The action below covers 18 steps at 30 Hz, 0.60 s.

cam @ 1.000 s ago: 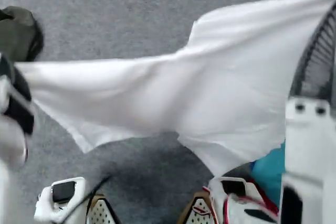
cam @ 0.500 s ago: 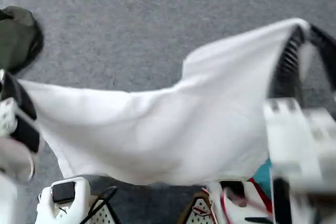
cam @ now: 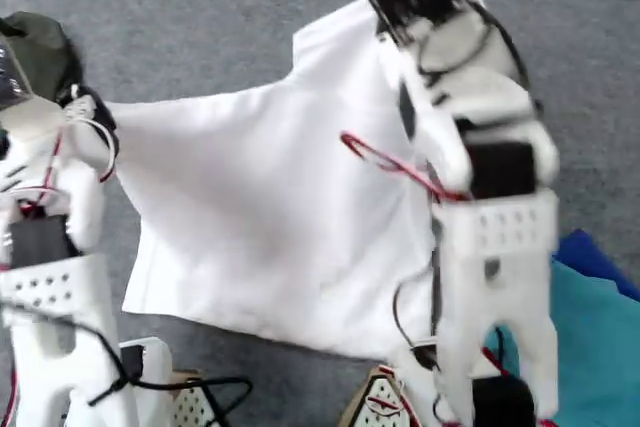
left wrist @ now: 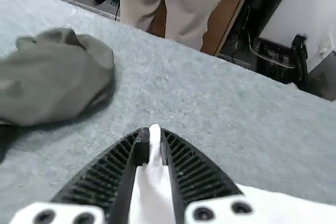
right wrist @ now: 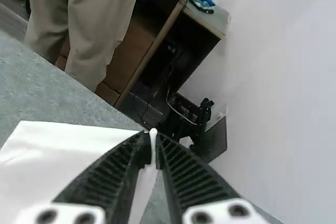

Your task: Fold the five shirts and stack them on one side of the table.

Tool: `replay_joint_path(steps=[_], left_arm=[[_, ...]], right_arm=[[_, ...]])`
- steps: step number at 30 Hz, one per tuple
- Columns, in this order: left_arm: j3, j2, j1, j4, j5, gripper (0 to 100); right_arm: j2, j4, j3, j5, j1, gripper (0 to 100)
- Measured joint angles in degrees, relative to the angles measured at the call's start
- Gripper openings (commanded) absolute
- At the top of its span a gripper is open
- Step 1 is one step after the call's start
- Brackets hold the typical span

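A white shirt [cam: 270, 207] is held up partly spread over the middle of the grey table [cam: 200, 27]. At the table's left, my left gripper [cam: 95, 117] is shut on the shirt's left corner; its wrist view has a pinch of white cloth between the black fingertips [left wrist: 151, 134]. My right gripper [cam: 378, 19] is shut on the shirt's far edge near the back of the table, with cloth held in the same way [right wrist: 152, 136]. A crumpled olive shirt [cam: 35, 57] [left wrist: 52, 74] lies at the far left. A teal and blue shirt [cam: 590, 317] sits at the front right.
Both arm bases and their cables [cam: 200, 392] stand along the front edge. Bare grey table shows at the back left and the far right [cam: 590, 67]. Off the far edge are dark furniture and a white wall [right wrist: 273, 77].
The shirt, held stretched in the air before, has come down lower but is still held above the table. The right arm swung from the right edge to the back centre, and the left arm moved inward with its corner.
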Motion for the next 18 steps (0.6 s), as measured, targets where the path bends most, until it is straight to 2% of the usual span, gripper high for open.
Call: replay_joint_path(steps=[4, 7, 13, 18], left_arm=[[5.9, 7.2, 0.1, -15.2, 1.9, 2], [4.7, 15.7, 0.1, -22.1, 2.7, 2], [-11.3, 37.8, 0.1, -25.3, 2.7, 2], [-27.6, 54.0, 0.1, -25.3, 2.7, 2]], right_arm=[[10.2, -7.2, -0.4, -0.4, 0.0, 0.5], [17.8, -12.1, -4.0, -1.9, 0.0, 0.5], [33.9, -23.1, -16.7, -2.5, 0.0, 0.5], [47.8, -26.0, -30.9, -2.5, 0.0, 0.5]])
